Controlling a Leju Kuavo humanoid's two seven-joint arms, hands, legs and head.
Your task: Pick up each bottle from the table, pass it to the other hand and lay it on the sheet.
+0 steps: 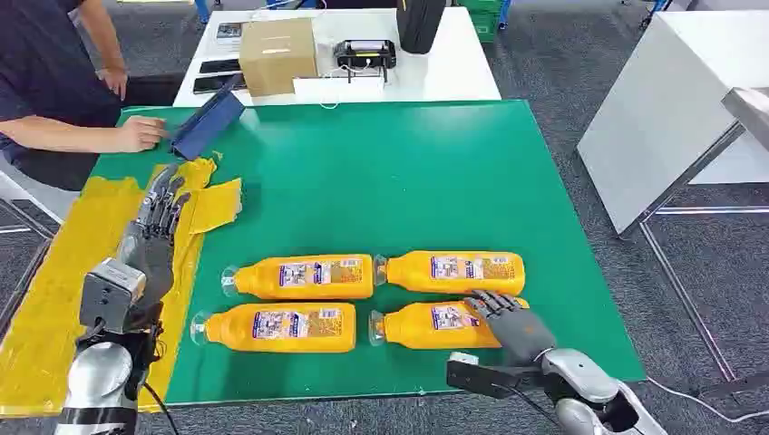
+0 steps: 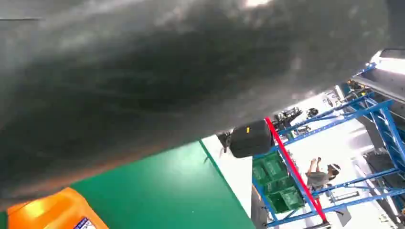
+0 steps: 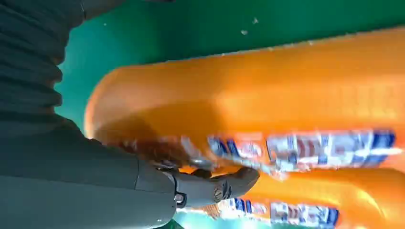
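Several orange bottles lie on their sides in two rows on the green table (image 1: 408, 172): far left (image 1: 304, 276), far right (image 1: 458, 272), near left (image 1: 281, 326) and near right (image 1: 426, 324). My right hand (image 1: 508, 322) rests on the base end of the near-right bottle (image 3: 267, 90), fingers spread over its top. Its index finger reaches over the bottle's labelled side, toward the neighbouring bottle. The bottle lies flat on the table. My left hand (image 1: 159, 217) hangs above the yellow sheet (image 1: 54, 272) with fingers stretched and nothing in it.
A person sits at the far left with a hand (image 1: 136, 134) on the table beside a blue folder (image 1: 207, 122). A cardboard box (image 1: 277, 54) and a black device (image 1: 365, 54) stand on the white table behind. Another white table (image 1: 671, 109) stands to the right.
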